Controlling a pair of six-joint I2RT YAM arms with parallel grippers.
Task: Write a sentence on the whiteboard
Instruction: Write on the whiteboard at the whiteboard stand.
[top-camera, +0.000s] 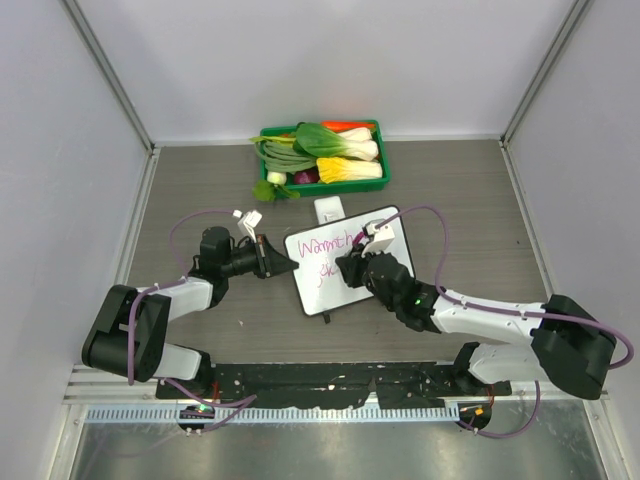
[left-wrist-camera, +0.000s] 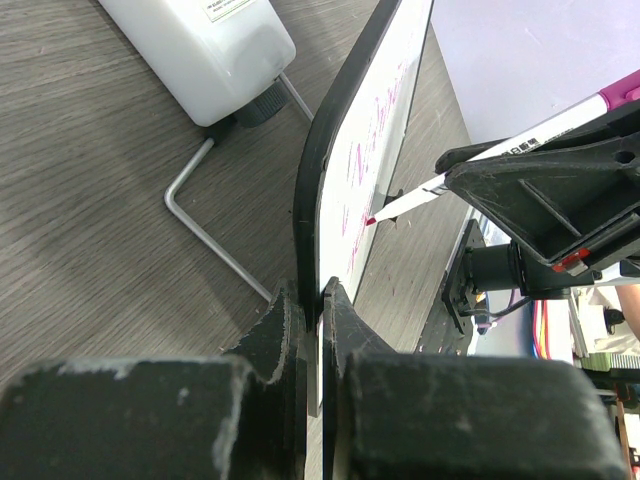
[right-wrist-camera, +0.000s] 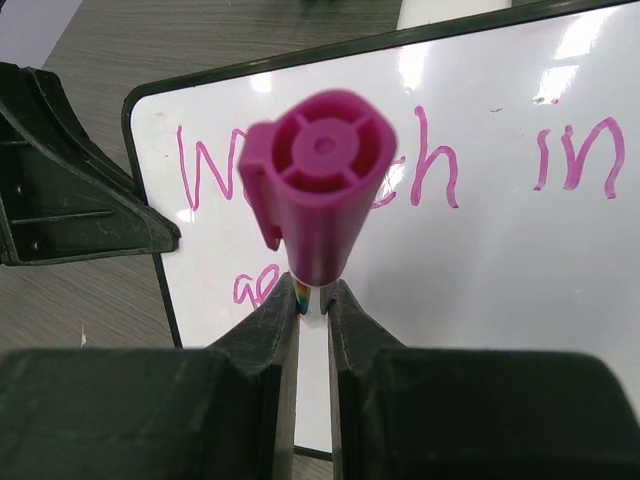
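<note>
The grey table carries the whiteboard at its middle, turned a little askew, just in front of a small white box and a green tray of vegetables. The left gripper has its jaws clamped on the board's left edge. It is a thin bite on the rim only, so the main risk, as I judge it, is the board pivoting or sliding out of that pinch when the pen pushes across it, which would skew the letters. The right gripper hangs over the board's middle with its jaws pressed together on the barrel of a pink marker. A hard press could make the marker slip or tilt in the jaws, and too light a touch would break the stroke. The sentence has a first line across the top and a second line just begun at the lower left, where the tip sits at or very near the surface. That second line could climb into the first — or the gripper could smear fresh ink.
</note>
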